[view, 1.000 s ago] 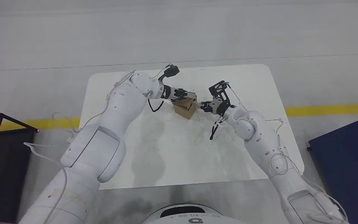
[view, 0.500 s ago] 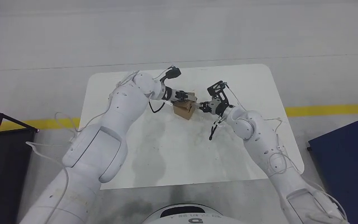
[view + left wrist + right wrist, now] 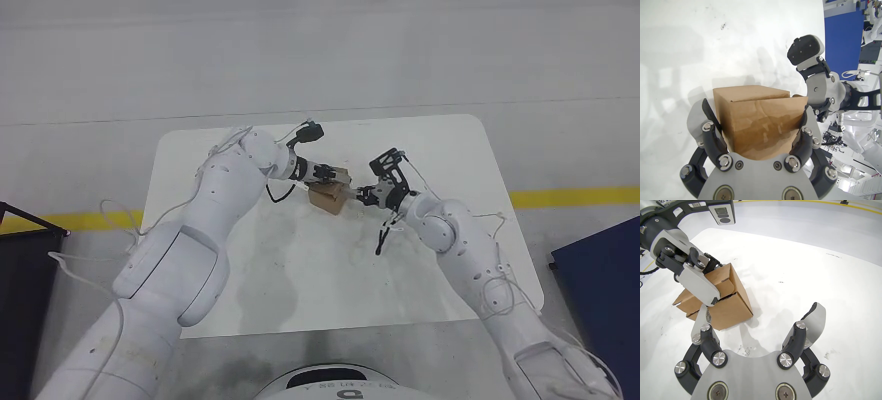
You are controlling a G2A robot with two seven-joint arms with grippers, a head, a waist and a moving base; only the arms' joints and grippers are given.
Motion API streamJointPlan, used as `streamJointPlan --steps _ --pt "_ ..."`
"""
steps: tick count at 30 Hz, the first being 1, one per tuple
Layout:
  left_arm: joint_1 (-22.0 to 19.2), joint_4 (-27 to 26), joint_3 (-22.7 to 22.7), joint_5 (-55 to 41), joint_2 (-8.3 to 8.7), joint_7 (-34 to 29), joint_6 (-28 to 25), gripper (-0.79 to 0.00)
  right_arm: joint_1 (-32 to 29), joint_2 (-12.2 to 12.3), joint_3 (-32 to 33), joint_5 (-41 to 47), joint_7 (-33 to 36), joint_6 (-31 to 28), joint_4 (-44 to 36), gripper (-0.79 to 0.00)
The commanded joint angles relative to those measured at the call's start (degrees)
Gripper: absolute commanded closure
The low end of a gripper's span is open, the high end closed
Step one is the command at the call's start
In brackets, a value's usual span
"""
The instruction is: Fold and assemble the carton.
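A small brown carton [image 3: 330, 194] sits on the white table [image 3: 250, 280], just behind its middle. My left gripper [image 3: 755, 113] is open around the carton [image 3: 761, 121], one pad on each of two opposite sides. In the right wrist view, the left gripper's open fingers straddle the carton [image 3: 730, 306] at its folded top flaps, and a slit shows between two flaps. My right gripper [image 3: 759, 313] is open beside the carton. One of its fingers [image 3: 701, 315] lies against the carton's side and the other stands apart over bare table.
The table has a rounded far edge [image 3: 772, 236] and scuff marks [image 3: 743, 350]. A yellow floor line [image 3: 580, 197] runs past the table's right side. A dark blue object [image 3: 600, 275] is on the floor at the right, and a black one [image 3: 20, 270] at the left.
The right gripper has edged slightly closer to the carton. The left gripper and the carton have shifted only a little.
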Motion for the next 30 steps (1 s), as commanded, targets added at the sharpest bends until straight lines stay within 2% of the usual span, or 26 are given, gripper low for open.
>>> streamJointPlan --steps 1,5,20,23,25,30 --pt "0.02 0.06 0.04 0.19 -0.01 -0.03 0.03 -0.77 -0.62 0.21 0.27 0.0 1.35 -0.77 -0.73 -0.785" --pt "0.08 0.11 0.0 0.26 -0.03 -0.11 0.08 -0.763 -1.9 0.75 1.56 1.74 4.76 -2.83 -2.77 -0.785" --pt "0.1 0.14 -0.01 0.27 -0.04 -0.18 0.13 -0.736 -2.27 0.88 2.01 1.98 4.88 -2.92 -3.44 -0.785" --pt "-0.24 0.22 -0.81 -1.21 0.16 0.03 -1.21 -0.739 -2.35 0.7 2.85 2.12 0.4 0.77 -4.18 -0.785" --pt "-0.24 0.22 -1.23 -1.98 0.26 0.09 -1.77 -0.782 -2.13 0.6 2.73 1.7 -0.51 1.91 -4.01 -0.785" --pt "-0.36 0.49 -2.1 -3.39 0.63 -0.41 -2.45 -0.785 -1.55 0.43 2.4 1.89 -1.11 2.38 -2.98 -0.785"
